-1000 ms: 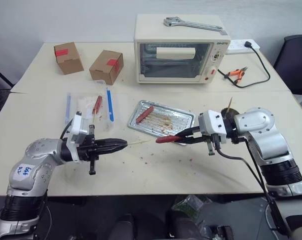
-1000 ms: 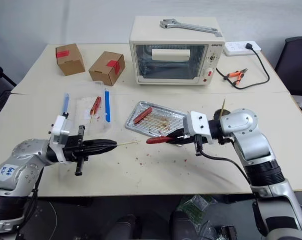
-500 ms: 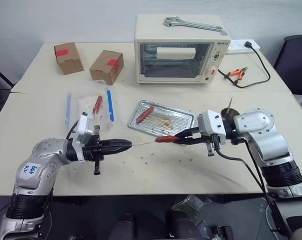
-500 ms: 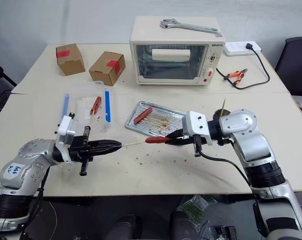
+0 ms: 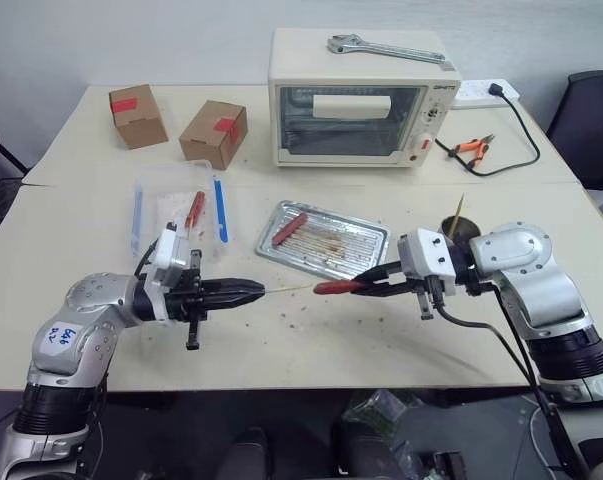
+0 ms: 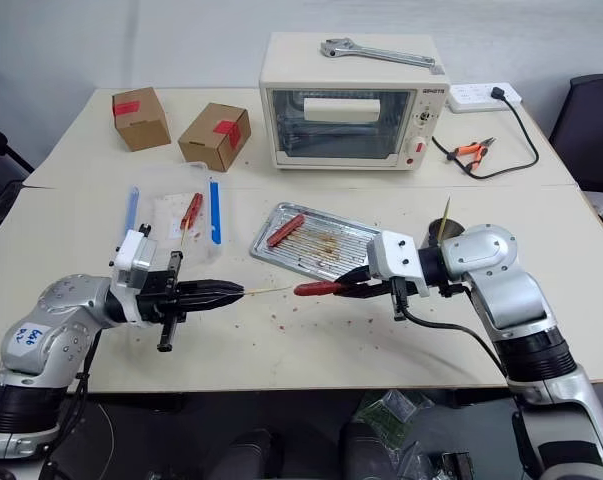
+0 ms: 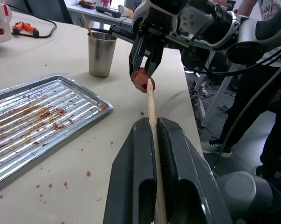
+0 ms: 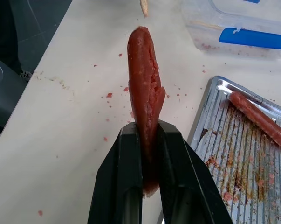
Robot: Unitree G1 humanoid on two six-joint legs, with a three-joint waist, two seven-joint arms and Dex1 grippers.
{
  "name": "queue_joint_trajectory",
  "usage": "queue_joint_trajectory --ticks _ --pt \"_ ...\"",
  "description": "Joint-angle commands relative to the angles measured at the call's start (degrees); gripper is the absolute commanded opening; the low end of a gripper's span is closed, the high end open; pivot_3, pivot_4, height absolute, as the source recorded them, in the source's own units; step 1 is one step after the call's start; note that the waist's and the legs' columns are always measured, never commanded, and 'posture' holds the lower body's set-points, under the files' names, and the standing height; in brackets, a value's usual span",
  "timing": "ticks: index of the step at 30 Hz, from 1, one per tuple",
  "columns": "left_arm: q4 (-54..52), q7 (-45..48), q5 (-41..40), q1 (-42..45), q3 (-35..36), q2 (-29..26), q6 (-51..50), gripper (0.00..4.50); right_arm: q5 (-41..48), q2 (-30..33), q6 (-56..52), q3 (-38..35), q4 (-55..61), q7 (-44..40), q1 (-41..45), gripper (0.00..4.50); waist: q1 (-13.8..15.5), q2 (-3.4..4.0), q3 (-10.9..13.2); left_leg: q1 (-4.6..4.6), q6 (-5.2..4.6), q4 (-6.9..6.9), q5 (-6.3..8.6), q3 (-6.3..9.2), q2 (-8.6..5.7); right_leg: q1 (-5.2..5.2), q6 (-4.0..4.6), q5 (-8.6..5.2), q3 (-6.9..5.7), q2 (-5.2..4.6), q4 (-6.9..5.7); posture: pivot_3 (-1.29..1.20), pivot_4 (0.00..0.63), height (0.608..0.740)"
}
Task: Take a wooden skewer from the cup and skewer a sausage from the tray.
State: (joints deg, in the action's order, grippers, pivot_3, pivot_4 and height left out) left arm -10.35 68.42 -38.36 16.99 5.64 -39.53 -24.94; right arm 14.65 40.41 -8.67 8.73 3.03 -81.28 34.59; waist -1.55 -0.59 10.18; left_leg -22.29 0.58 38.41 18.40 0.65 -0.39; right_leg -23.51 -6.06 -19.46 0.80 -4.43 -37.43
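Over the table point(image 5: 311, 340), my left gripper point(image 5: 243, 292) clamps the skewer point(image 5: 286, 288), right gripper point(image 5: 373, 287) pinches the sausage point(image 5: 333, 287); tip at its end, piercing remains.

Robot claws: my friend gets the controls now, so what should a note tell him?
Left claw: shut on the wooden skewer, pointing it level toward the other claw.
Right claw: shut on the sausage, held above the table in front of the tray.
The skewer tip is right at the sausage's free end; whether it has gone in is unclear.
Another sausage lies on the tray. The cup stands behind the right arm with a stick in it.
Done: skewer and sausage picked up.
Left: push the skewer through.
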Motion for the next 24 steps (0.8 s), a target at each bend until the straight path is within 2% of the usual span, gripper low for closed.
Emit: queue_joint_trajectory --ticks 1,24 --pt "-0.1 0.49 0.09 -0.21 0.98 -0.73 0.68 0.0 1.53 1.27 1.13 -1.28 1.7 -0.36 -0.19 0.2 0.0 0.0 0.0 0.0 0.0 0.0 0.0 0.0 0.0 0.0 0.0 0.0 0.0 0.0 0.0 0.0 0.15 0.74" --pt "0.72 0.13 1.8 1.14 -2.1 1.75 1.61 0.0 1.97 1.06 -1.0 0.06 4.34 -0.1 0.55 0.2 0.03 0.0 0.0 -0.01 0.0 0.06 0.0 0.03 0.0 0.02 0.0 0.0 -0.04 0.0 -0.02 0.0 0.15 0.74"
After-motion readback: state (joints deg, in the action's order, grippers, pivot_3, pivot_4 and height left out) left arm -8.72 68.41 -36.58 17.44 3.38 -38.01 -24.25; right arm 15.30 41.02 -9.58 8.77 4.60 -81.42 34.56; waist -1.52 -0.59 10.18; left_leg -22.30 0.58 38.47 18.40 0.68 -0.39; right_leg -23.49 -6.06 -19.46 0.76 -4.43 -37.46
